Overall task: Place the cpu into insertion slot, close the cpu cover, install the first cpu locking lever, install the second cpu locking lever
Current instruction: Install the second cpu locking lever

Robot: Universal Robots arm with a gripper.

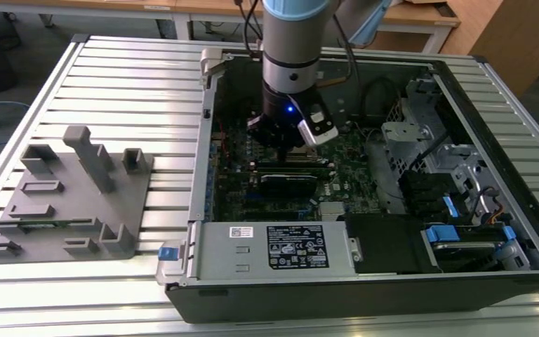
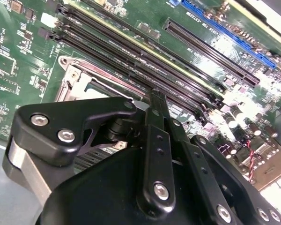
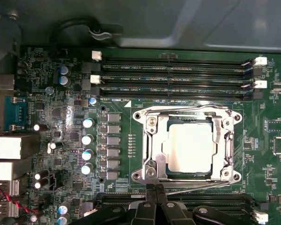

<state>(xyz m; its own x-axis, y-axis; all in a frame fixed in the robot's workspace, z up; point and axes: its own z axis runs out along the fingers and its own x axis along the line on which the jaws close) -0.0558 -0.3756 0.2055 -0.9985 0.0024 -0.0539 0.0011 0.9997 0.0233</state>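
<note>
Slatted metal worktop (image 1: pixel 110 77) carries open computer case (image 1: pixel 494 84). Gripper (image 3: pixel 154 187) fingers pressed together, empty, just beside cpu cover (image 3: pixel 152 140), closed over cpu (image 3: pixel 189 147). Risk: fingertips slip off lever, scrape motherboard (image 3: pixel 117 101).

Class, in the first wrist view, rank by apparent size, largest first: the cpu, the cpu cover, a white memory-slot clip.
1. cpu cover, the silver frame around the chip.
2. cpu, the pale square within the frame.
3. white memory-slot clip, clearly smallest.
</note>
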